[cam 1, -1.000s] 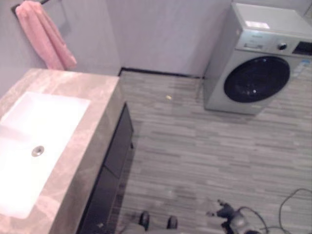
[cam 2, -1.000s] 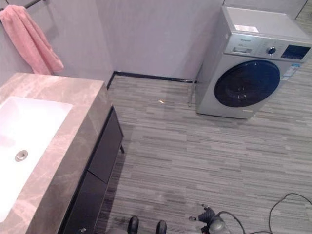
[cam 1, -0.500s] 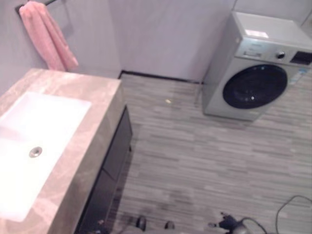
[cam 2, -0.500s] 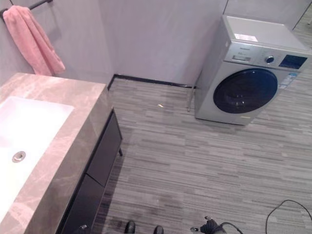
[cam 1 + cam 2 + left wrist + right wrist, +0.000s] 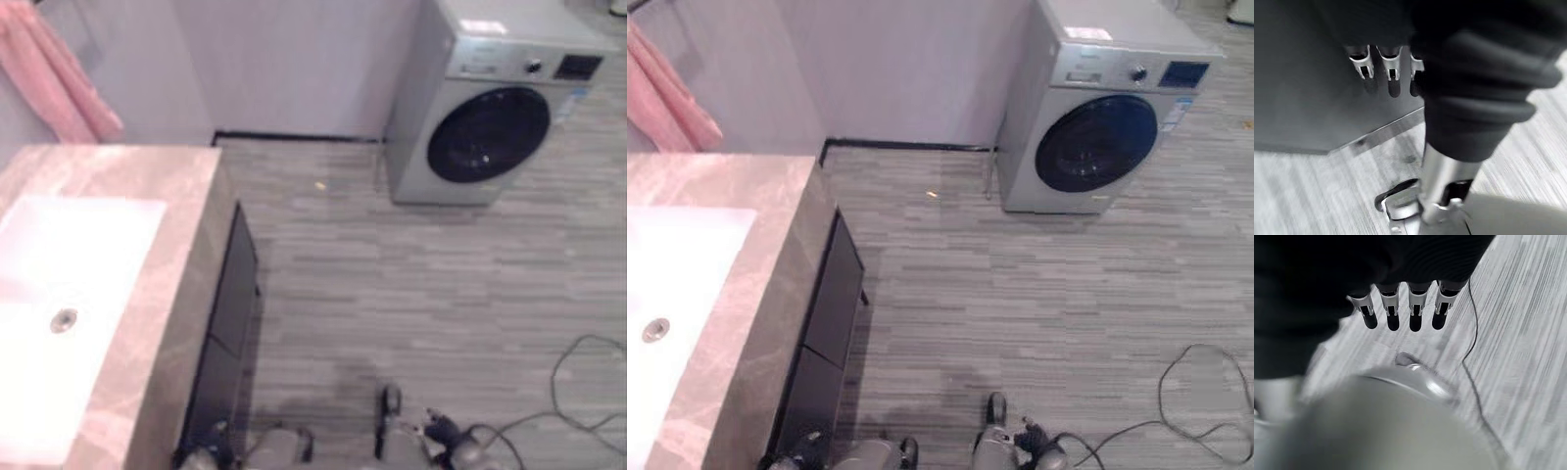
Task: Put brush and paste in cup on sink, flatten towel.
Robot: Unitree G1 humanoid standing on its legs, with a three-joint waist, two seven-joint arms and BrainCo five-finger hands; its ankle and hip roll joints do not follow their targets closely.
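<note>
Progress on the task looks close to nil, judging by what lies in view. At the left of the frame the stone counter (image 5: 186, 245) carries a white sink (image 5: 69, 284) with its drain (image 5: 64, 319), and the part of the counter that shows holds no brush, paste or cup; these may sit further along, past the left edge of the frame, so their place cannot be told. The pink towel (image 5: 54, 83) hangs in the upper left corner against the grey wall, bunched into narrow folds rather than spread flat, so the flattening seems undone. A washing machine (image 5: 1097, 117) stands in the upper right on the striped floor (image 5: 1019, 294), well apart from the counter.

The left hand (image 5: 1388, 63) hangs near the dark cabinet front (image 5: 1312, 98) below the counter, its fingers straight, apart and holding nothing. The right hand (image 5: 1400, 308) hangs over the floor, its fingers likewise straight in a row and empty. Neither hand touches any of the task's things.

All steps appear left to do: finding brush and paste, setting both in the cup, and reaching up to smooth the towel.
</note>
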